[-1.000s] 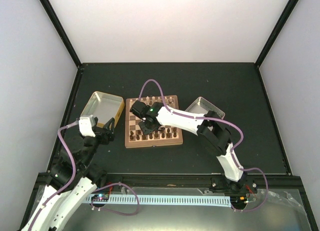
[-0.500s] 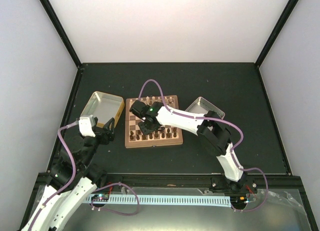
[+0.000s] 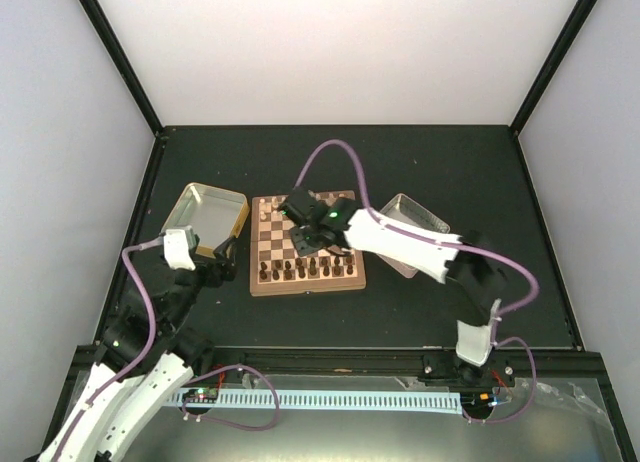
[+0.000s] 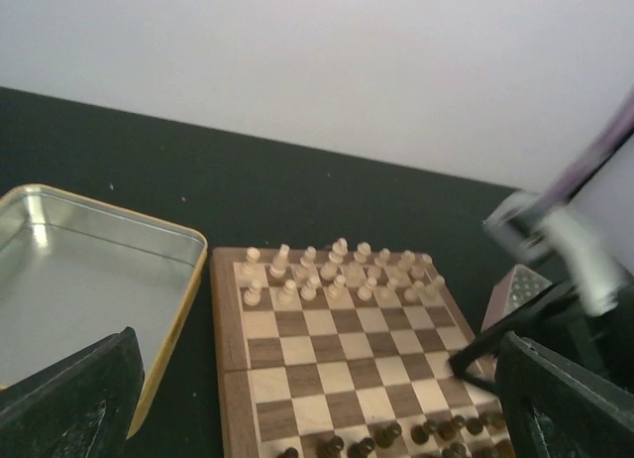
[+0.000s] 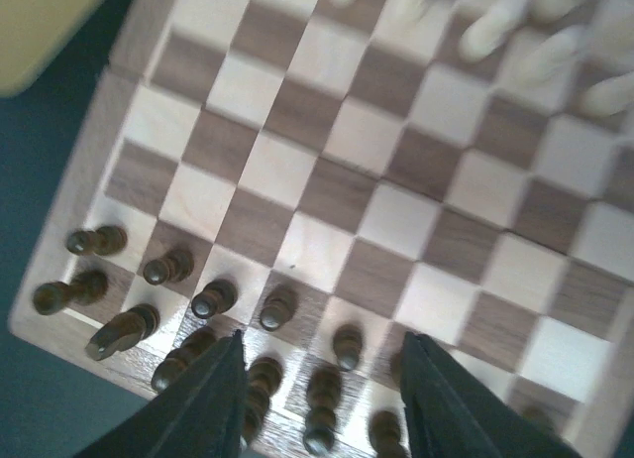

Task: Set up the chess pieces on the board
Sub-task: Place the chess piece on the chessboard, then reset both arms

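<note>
Wooden board [image 3: 305,287] lies mid-counter [image 3: 470,172], between a gold tin [image 3: 200,214] and a silver tin [image 3: 415,210]. Dark chess pieces [image 5: 213,299] are gathered in two rows along the board's near edge; pale pieces [image 4: 337,272] line the far edge. Right pincer [image 5: 322,399] hangs over the dark rows, fingers spread, gripping nothing. Left pincer [image 4: 317,418] hovers off the board's left side, beside the gold tin, spread wide and empty.

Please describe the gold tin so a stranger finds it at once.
Find the chessboard in the middle. The gold tin lies just left of it, open and empty. Its yellow outer wall sets it apart from the silver tin right of the chessboard.
</note>
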